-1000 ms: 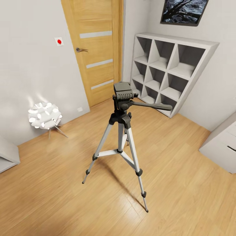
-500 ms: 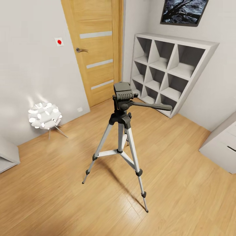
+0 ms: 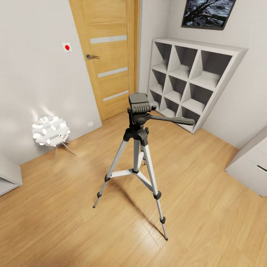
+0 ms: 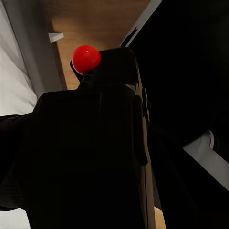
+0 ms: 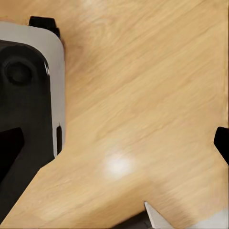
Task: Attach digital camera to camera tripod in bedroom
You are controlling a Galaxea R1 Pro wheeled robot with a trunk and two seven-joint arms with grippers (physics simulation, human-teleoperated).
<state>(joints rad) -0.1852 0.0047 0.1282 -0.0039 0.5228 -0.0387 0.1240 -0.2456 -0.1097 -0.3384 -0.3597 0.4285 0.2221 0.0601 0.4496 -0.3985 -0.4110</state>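
The camera tripod (image 3: 138,148) stands upright on the light wood floor in the middle of the head view, silver legs spread, its black pan head (image 3: 139,104) bare on top and its long handle (image 3: 174,120) pointing right. Very close in the left wrist view is the digital camera (image 4: 90,157), a dark box with a bright red dot (image 4: 86,58). My left gripper (image 4: 90,143) is shut on it, its fingers lost in the dark. My right gripper (image 5: 114,143) hangs open over bare floor, one black fingertip (image 5: 222,141) at the frame's edge.
Behind the tripod are a closed wooden door (image 3: 107,55) and a white cube shelf (image 3: 193,78). A glowing white floor lamp (image 3: 50,130) sits by the left wall. A white cabinet (image 3: 252,167) stands at the right. My own base (image 5: 28,95) shows under the right arm.
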